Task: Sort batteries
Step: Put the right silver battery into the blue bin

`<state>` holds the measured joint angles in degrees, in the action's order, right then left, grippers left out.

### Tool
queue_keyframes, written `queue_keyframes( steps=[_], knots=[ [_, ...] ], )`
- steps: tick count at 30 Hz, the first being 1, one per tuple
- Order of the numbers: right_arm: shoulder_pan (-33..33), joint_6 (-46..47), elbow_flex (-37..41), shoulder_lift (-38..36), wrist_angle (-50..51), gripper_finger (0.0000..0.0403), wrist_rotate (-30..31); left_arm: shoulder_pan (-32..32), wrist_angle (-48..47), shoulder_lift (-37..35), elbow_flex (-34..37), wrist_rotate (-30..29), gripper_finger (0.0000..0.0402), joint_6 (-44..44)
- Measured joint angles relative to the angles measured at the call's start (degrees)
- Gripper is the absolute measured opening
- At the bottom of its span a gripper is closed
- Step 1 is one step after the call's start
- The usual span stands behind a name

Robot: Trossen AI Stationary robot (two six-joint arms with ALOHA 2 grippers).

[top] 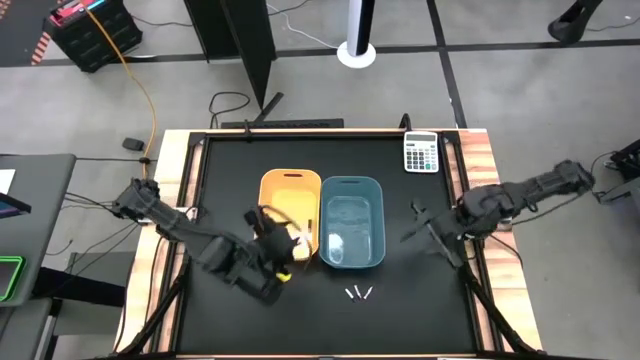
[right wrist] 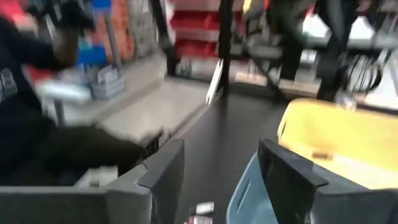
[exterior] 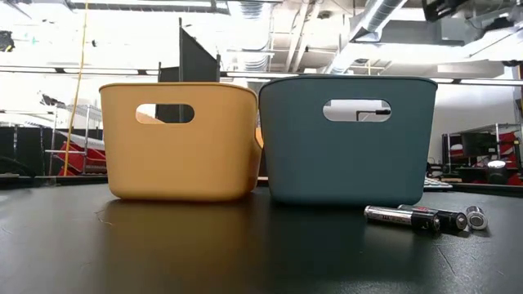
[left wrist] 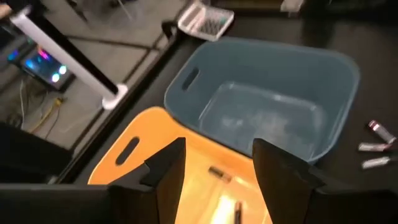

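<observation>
- No brand or lettering is readable on anything; the print on the dark batteries in the low view is too small to make out.
- My left gripper (top: 283, 262) hangs over the near edge of the yellow-orange plastic bin (top: 290, 184), fingers (left wrist: 169, 168) spread apart, nothing between them.
- Left wrist view: two small batteries lie on the yellow-orange bin's floor (left wrist: 216, 173).
- My right gripper (top: 418, 229) is off to the right of the blue-grey plastic bin (top: 352, 186), over bare mat, jaws released and empty.
- The two bins stand side by side, walls touching or nearly so; I cannot tell which.
- Three slim cylindrical batteries (top: 359, 294) lie loose on the black table mat (top: 400, 310), just in front of the blue-grey bin, close together, apart from its wall.
- Low view: these loose ones lie on their sides, at least two dark and one showing a silvery end (exterior: 476, 217).
- Grey-white calculator (top: 421, 153) sits at the far right corner, well apart from the bins.
- Open mat lies in front of both bins and on either side; wooden table edge (top: 487, 170) borders the mat on the right.
</observation>
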<state>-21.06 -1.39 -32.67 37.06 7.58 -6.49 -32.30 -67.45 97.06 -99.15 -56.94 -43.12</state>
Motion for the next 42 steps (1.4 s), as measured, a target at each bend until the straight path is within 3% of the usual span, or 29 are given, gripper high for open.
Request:
queue_keyframes(
  steps=[4, 10, 24, 34, 42],
  knots=[
    [-7.33, -1.52, -5.78, 10.7, 6.3, 0.0219, 6.59, -3.17, 1.2, 0.75, 0.02, -3.51, 0.0174, -2.83],
    [-13.27, -1.73, -13.73, 27.22, 8.52, 0.0204, 10.76, -5.48, 1.5, 1.84, 0.04, -8.17, 0.0173, -5.88],
    [-15.01, -0.18, -22.42, 54.8, 10.79, 0.0184, 11.86, -7.77, 1.47, 3.33, 0.04, -9.56, 0.0173, -9.0],
    [-14.95, -1.64, -30.03, 65.5, 17.02, 0.0167, 12.71, -10.85, 1.48, 3.37, 0.04, -10.57, 0.0173, -11.14],
    [-14.96, -1.51, -33.36, 65.27, 19.7, 0.0168, 14.09, -11.66, 1.65, 3.37, 0.04, -10.59, 0.0173, -11.18]
  ],
)
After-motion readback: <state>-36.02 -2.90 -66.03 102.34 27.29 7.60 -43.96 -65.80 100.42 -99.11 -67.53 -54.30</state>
